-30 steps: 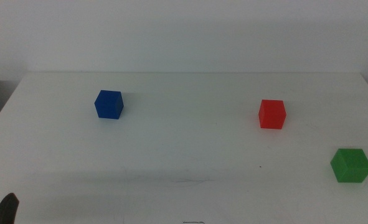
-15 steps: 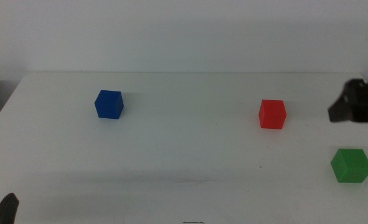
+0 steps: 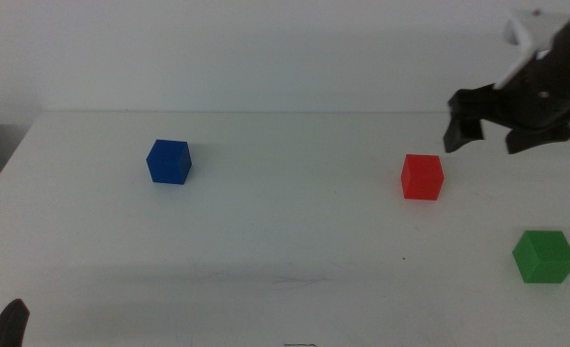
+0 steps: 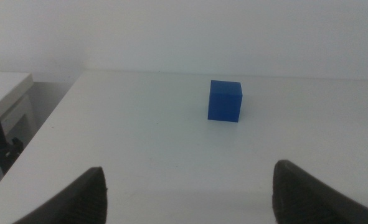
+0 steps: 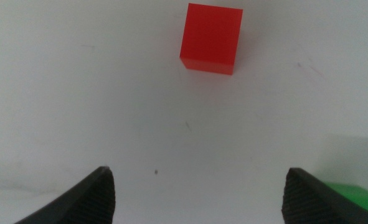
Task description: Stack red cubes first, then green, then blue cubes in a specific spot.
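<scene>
Above the table's right side, your right gripper [image 3: 489,132] hangs in the air with its jaws spread wide and nothing between them, up and to the right of the red cube [image 3: 422,177]. That cube sits alone on the white table [image 3: 285,241] (none of the three cubes is stacked). Your green cube [image 3: 544,256] lies near the right edge, the blue cube [image 3: 169,161] well apart at far left. Your left gripper [image 4: 187,193] waits low at the near-left corner, jaws also spread.
</scene>
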Controlling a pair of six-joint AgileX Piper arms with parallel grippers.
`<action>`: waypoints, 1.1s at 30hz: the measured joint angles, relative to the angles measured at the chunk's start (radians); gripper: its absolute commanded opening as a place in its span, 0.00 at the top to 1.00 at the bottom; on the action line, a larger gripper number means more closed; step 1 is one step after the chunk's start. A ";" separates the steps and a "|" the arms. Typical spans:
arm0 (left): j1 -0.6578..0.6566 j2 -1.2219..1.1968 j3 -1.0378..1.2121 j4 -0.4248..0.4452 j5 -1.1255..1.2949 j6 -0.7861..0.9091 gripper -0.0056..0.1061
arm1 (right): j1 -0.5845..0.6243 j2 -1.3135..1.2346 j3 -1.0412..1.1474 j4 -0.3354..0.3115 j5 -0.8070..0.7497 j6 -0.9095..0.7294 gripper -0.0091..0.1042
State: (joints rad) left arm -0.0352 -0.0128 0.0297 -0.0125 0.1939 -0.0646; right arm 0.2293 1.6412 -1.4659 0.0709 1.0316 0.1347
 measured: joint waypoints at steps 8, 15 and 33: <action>0.000 0.000 0.000 0.000 0.000 0.000 0.16 | 0.000 0.238 -0.181 -0.015 0.003 0.010 0.09; 0.000 0.000 0.000 0.000 0.000 0.000 0.16 | 0.000 0.406 -0.339 -0.018 0.003 0.025 0.09; 0.000 0.000 0.000 0.000 0.000 0.000 0.16 | 0.000 0.581 -0.377 -0.091 -0.030 0.104 0.09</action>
State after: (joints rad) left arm -0.0352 -0.0128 0.0297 -0.0125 0.1939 -0.0646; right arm 0.2293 2.2221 -1.8431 -0.0203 1.0018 0.2389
